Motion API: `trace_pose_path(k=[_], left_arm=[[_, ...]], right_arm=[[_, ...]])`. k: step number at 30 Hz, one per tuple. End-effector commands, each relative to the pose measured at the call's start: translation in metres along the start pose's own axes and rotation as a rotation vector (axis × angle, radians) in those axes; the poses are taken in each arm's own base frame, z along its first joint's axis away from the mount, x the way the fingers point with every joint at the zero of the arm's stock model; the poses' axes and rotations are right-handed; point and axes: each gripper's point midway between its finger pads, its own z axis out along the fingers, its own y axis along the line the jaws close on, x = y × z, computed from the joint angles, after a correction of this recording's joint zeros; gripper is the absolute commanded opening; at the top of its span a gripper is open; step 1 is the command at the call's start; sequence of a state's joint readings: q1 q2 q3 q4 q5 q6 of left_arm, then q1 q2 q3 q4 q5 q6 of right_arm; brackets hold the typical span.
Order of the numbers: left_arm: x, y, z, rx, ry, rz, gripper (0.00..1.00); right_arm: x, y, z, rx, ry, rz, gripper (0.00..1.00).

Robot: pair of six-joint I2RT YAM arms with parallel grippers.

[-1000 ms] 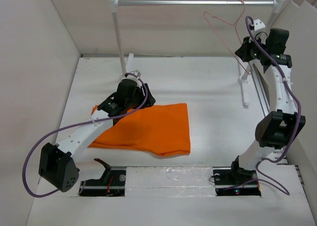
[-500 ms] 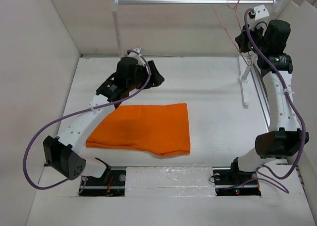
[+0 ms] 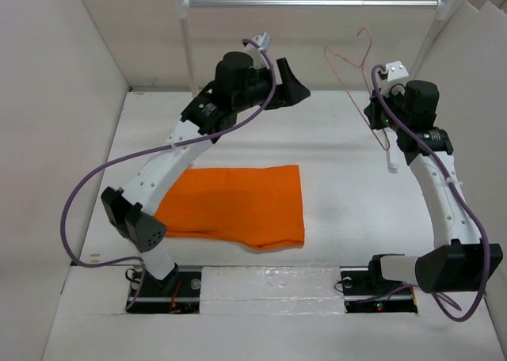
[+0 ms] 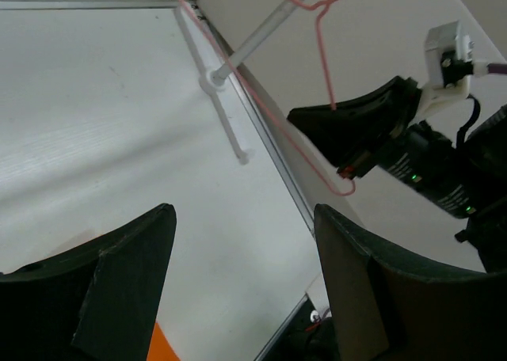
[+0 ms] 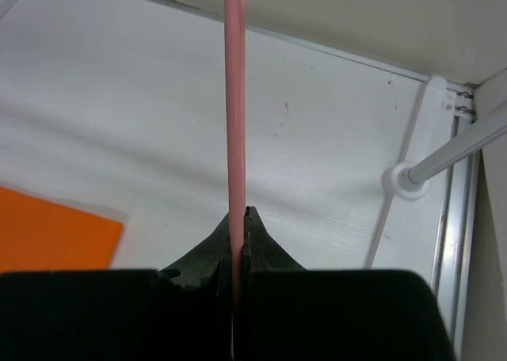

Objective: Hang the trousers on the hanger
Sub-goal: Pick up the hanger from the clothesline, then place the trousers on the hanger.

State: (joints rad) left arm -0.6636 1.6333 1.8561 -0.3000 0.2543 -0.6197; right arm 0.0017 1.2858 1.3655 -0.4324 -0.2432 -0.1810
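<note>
The orange trousers point(image 3: 238, 203) lie flat and folded on the table in front of the left arm; corners of them show in the left wrist view point(image 4: 158, 347) and the right wrist view point(image 5: 47, 234). The pinkish-red wire hanger point(image 3: 369, 48) is off the rail and hangs in the air at the back right. My right gripper point(image 3: 379, 114) is shut on its wire point(image 5: 234, 100), pinched between the jaws point(image 5: 238, 214). My left gripper point(image 3: 299, 90) is open and empty, raised high and pointing right toward the hanger point(image 4: 325, 52), apart from it.
The silver rail point(image 3: 317, 3) on white posts spans the back of the table. Its right post foot point(image 5: 408, 179) stands near the right wall. White walls close in the left, back and right sides.
My left arm has lifted away from the trousers and swung up and right toward the hanger. My right arm has brought the hanger off the rail, down and leftward.
</note>
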Motion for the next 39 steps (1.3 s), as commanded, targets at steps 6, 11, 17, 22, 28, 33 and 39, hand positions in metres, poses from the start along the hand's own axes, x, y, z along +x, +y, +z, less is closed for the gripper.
trace_pose_path(k=[6, 11, 17, 22, 28, 33, 39], left_arm=[[0.01, -0.052, 0.059, 0.119, 0.025, -0.008, 0.6], [0.023, -0.043, 0.093, 0.051, 0.031, -0.004, 0.58], [0.043, -0.034, 0.112, 0.028, 0.052, -0.017, 0.59], [0.054, -0.028, 0.122, 0.008, 0.062, -0.036, 0.57], [0.064, -0.013, 0.13, -0.04, 0.077, -0.044, 0.49], [0.073, 0.001, 0.127, -0.089, 0.084, -0.053, 0.08], [0.091, 0.011, 0.11, -0.094, 0.115, -0.069, 0.0]], right_arm=[[0.016, 0.045, -0.02, -0.051, -0.05, -0.013, 0.0], [0.034, 0.068, -0.023, -0.111, -0.024, -0.005, 0.0], [0.047, 0.08, -0.026, -0.133, 0.001, -0.003, 0.0], [0.056, 0.091, -0.027, -0.135, 0.031, -0.017, 0.0], [0.073, 0.106, -0.031, -0.11, 0.091, -0.052, 0.0], [0.094, 0.12, -0.04, -0.081, 0.145, -0.05, 0.0], [0.116, 0.137, -0.059, -0.108, 0.202, -0.066, 0.42]])
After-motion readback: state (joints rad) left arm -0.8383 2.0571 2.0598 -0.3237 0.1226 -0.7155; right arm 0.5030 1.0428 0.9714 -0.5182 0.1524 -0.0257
